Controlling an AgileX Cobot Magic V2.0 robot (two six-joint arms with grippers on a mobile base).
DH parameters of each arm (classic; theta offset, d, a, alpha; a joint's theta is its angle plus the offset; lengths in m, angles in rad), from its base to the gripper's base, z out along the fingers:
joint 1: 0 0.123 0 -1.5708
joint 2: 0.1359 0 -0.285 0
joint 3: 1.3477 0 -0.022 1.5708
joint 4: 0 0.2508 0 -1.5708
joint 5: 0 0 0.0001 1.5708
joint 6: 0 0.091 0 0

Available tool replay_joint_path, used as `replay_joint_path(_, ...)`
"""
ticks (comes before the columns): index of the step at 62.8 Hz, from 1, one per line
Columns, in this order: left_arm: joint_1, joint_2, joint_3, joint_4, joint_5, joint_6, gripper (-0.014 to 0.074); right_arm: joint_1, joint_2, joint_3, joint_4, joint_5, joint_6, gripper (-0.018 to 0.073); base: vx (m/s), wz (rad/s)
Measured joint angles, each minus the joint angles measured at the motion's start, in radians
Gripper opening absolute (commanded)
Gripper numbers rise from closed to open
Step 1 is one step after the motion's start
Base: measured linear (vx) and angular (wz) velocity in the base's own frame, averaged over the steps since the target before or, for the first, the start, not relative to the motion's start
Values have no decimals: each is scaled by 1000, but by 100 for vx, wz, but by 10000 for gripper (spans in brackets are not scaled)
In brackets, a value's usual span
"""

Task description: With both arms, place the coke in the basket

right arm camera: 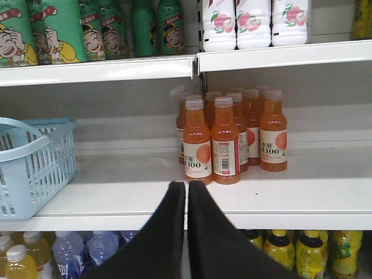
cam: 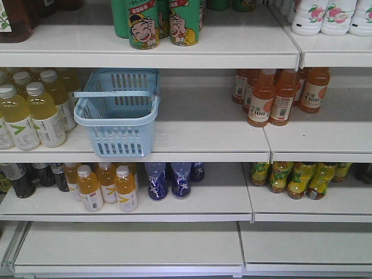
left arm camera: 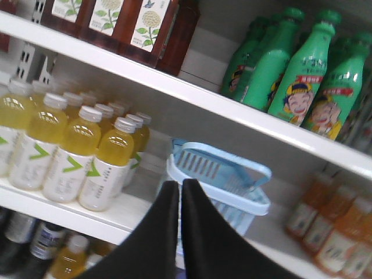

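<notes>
The light blue basket [cam: 119, 113] stands on the middle shelf, its handle lying across the top; nothing shows inside it. The left wrist view has the basket [left arm camera: 229, 180] just beyond my left gripper [left arm camera: 180, 185], whose black jaws are shut with nothing between them. The basket [right arm camera: 32, 165] is at the left edge of the right wrist view. My right gripper [right arm camera: 186, 186] is shut and empty, in front of the shelf edge near the orange bottles. Dark coke bottles stand at the left of the lower shelf. Neither arm appears in the front view.
Yellow drink bottles [cam: 32, 110] stand left of the basket, orange C100 bottles [cam: 276, 96] to the right. Green bottles [cam: 163, 20] and white peach bottles [cam: 325, 14] fill the top shelf. Lower shelf holds dark, yellow [cam: 107, 186], blue [cam: 171, 179] and green-labelled bottles [cam: 299, 179].
</notes>
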Motion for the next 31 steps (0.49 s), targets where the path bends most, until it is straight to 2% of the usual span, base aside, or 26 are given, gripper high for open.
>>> replay_joint_path(7, 0, 0, 0, -100, -1, -159, -6, 0, 0, 0, 0, 0, 0, -2, 0, 0)
replay_joint_path(12, 0, 0, 0, -137, -1, -223, -6, 0, 0, 0, 0, 0, 0, -2, 0, 0)
replay_joint_path(26, 0, 0, 0, -153, -15, -253, -6, 0, 0, 0, 0, 0, 0, -2, 0, 0)
replay_joint_path(31, 0, 0, 0, -185, -21, -255, -6, 0, 0, 0, 0, 0, 0, -2, 0, 0)
